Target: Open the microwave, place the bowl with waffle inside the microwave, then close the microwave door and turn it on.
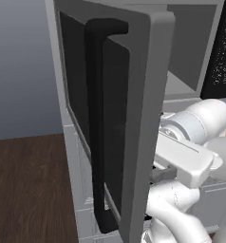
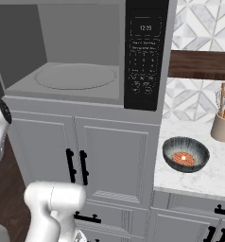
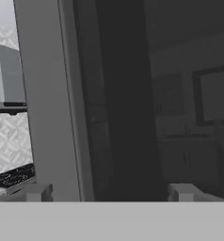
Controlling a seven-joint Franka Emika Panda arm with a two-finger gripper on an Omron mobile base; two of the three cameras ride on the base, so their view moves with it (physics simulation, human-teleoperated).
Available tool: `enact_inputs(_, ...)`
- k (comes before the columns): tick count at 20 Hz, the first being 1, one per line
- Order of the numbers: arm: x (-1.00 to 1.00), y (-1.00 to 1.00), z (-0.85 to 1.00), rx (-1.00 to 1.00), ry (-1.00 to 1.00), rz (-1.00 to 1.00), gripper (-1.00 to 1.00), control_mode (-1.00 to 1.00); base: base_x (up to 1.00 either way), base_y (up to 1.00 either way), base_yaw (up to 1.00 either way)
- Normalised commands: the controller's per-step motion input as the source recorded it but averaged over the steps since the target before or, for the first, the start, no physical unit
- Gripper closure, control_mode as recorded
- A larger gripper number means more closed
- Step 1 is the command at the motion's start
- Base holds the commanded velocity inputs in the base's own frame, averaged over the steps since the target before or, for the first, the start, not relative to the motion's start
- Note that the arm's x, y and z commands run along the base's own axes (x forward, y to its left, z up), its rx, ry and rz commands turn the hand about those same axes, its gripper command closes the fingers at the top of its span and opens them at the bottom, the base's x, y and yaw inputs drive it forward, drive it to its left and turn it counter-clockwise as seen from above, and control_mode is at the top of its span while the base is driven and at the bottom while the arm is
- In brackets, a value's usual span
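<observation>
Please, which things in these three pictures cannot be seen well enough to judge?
- Left base view: the open microwave door hides most of the microwave's inside.
- Right base view: the labels on the button panel are too small to read; the utensil holder is cut by the right edge.
- Hand view: the gripper tips show above the grey band at the bottom; whether they touch the door is unclear.
</observation>
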Motion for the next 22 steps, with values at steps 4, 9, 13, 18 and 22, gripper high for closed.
enact_inputs(4, 0.00, 0.44, -0.02, -0.02, 0.00, 0.01, -1.00, -1.00, 0.00, 0.00, 0.00)
enact_inputs(9, 0.00, 0.42, -0.07, -0.06, -0.02, 0.04, -1.00, -1.00, 0.00, 0.00, 0.00)
enact_inputs(13, 0.00, 0.50, -0.05, -0.06, -0.01, 0.00, -1.00, -1.00, 0.00, 0.00, 0.00)
enact_inputs(18, -0.10, -0.45, 0.01, -0.03, -0.02, -0.08, -1.00, -1.00, 0.00, 0.00, 0.00)
enact_inputs(22, -0.20, -1.00, 0.00, -0.05, 0.00, -0.18, -1.00, -1.00, 0.00, 0.00, 0.00)
